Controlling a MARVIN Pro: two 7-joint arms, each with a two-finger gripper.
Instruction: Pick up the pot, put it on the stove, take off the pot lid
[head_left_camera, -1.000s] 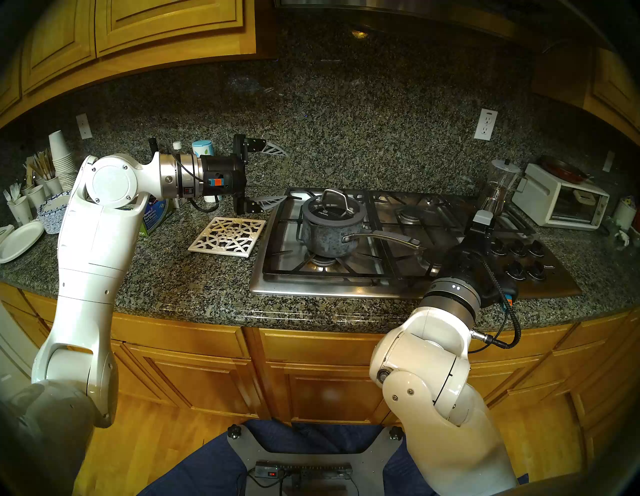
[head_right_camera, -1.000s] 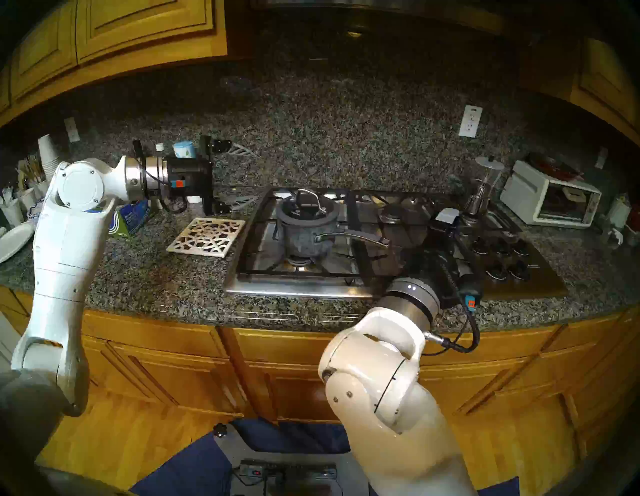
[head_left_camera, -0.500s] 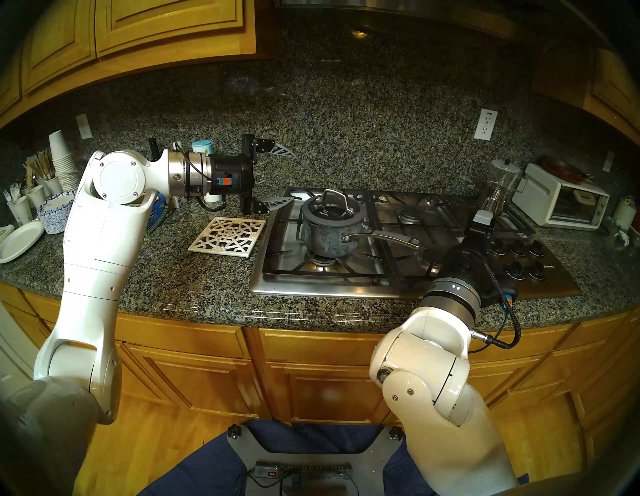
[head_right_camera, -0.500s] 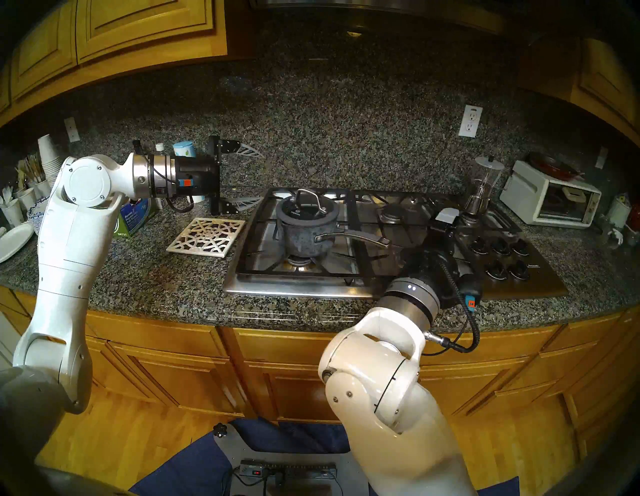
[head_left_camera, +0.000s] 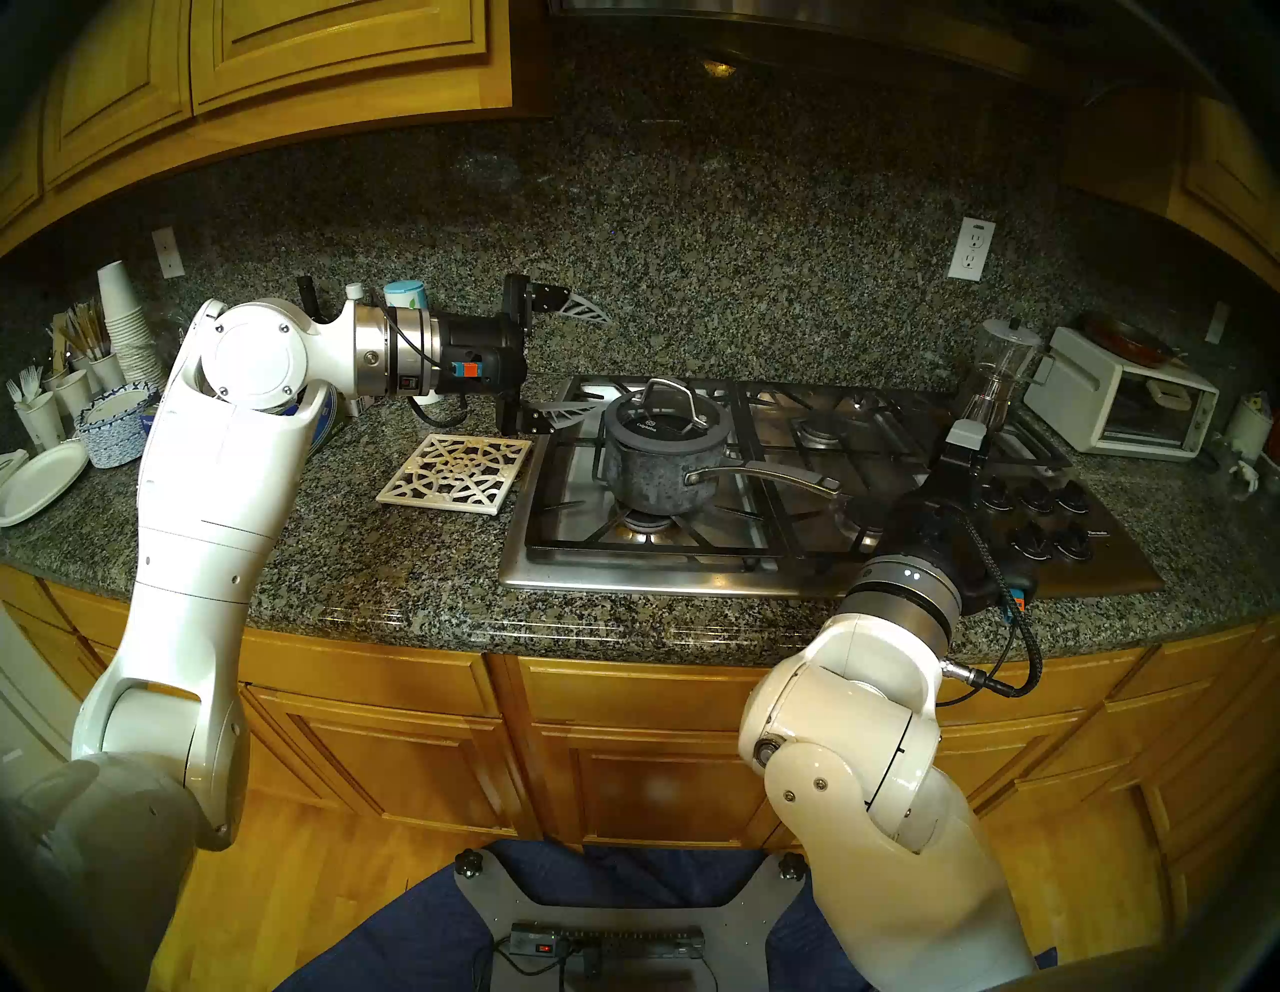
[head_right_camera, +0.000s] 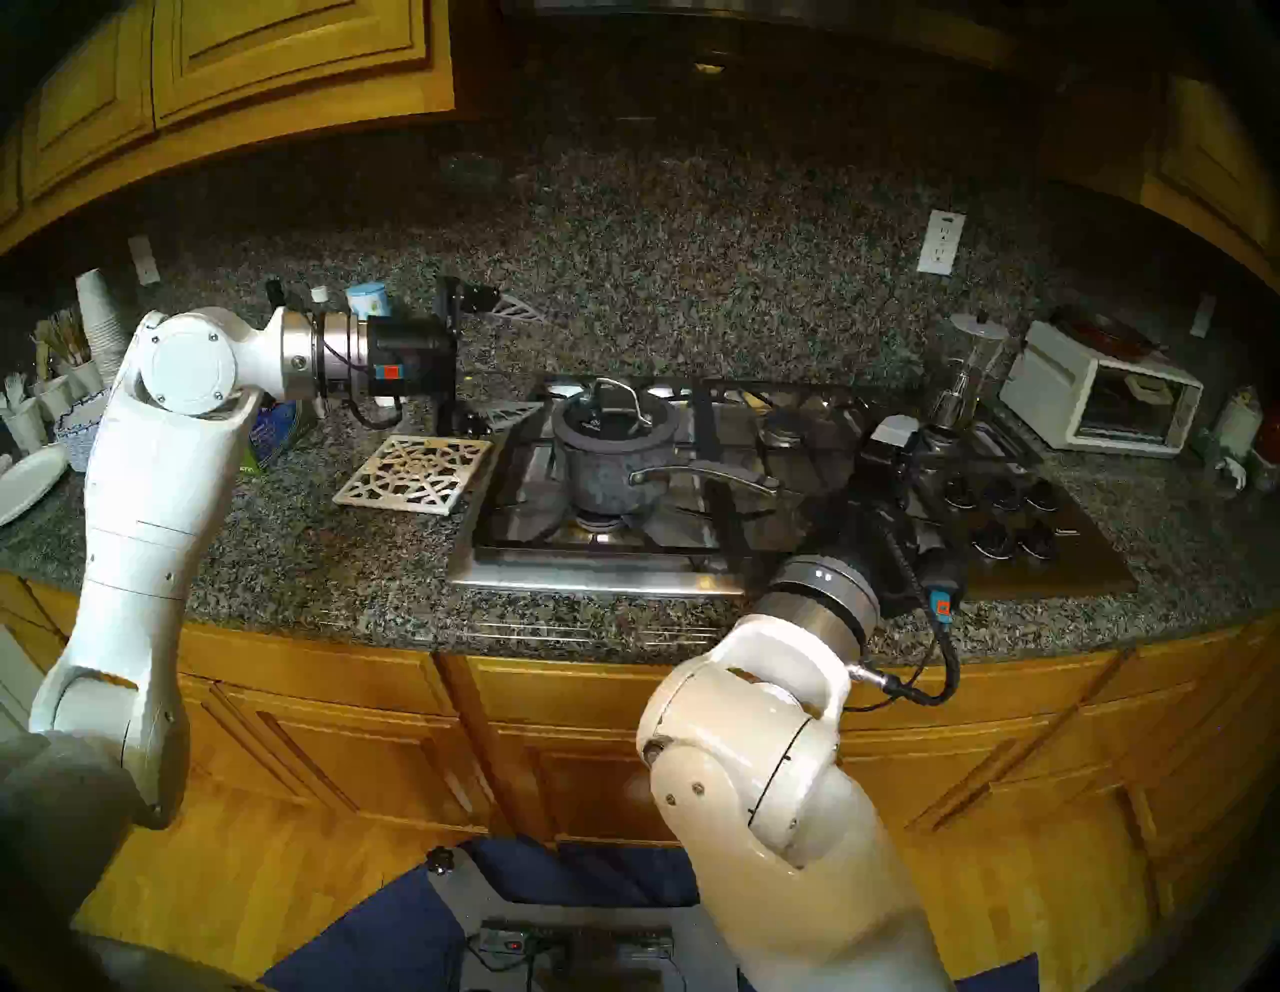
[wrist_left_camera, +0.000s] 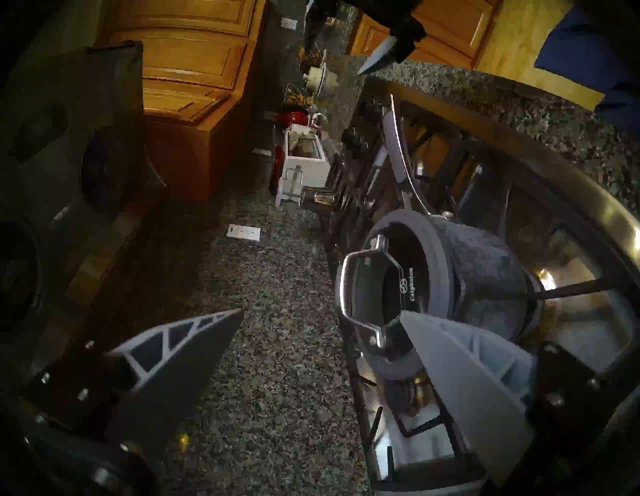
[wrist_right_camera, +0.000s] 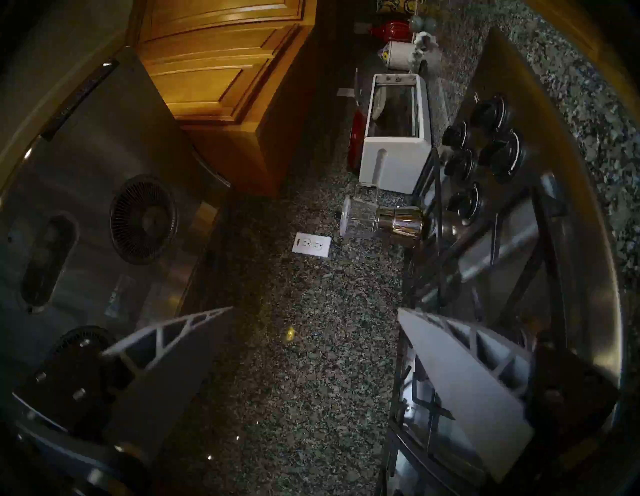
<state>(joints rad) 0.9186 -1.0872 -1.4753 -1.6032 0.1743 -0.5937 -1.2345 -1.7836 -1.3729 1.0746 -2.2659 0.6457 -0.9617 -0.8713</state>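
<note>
- Pot (head_left_camera: 656, 471) sits on front-left burner of stove (head_left_camera: 796, 578), handle pointing to robot's right; also seen in left wrist cam (wrist_left_camera: 485, 277).
- Pot lid (head_left_camera: 665, 422) on the pot, silver loop handle up (wrist_left_camera: 360, 291).
- Left claw (head_left_camera: 601, 364) held sideways above desk (head_left_camera: 388, 554), just left of the pot, at about lid height; wide open, nothing in it. One finger (head_left_camera: 578, 308) high by the backsplash, other (head_left_camera: 568, 413) low over stove's left edge, tip near the lid rim but no contact.
- Left wrist cam: near finger (wrist_left_camera: 460, 374) overlaps lid edge in view; touching or not, can't tell.
- Right claw (wrist_right_camera: 315, 313) over stove's right part, near the knobs (head_left_camera: 1039, 512); fingers (wrist_right_camera: 460, 377) spread wide, empty, well apart from pot handle.
- White lattice trivet (head_left_camera: 457, 472) flat on desk, just left of stove, below left claw.
- Toaster oven (head_left_camera: 1125, 405) and glass blender (head_left_camera: 1001, 374) at far right, beside stove.
</note>
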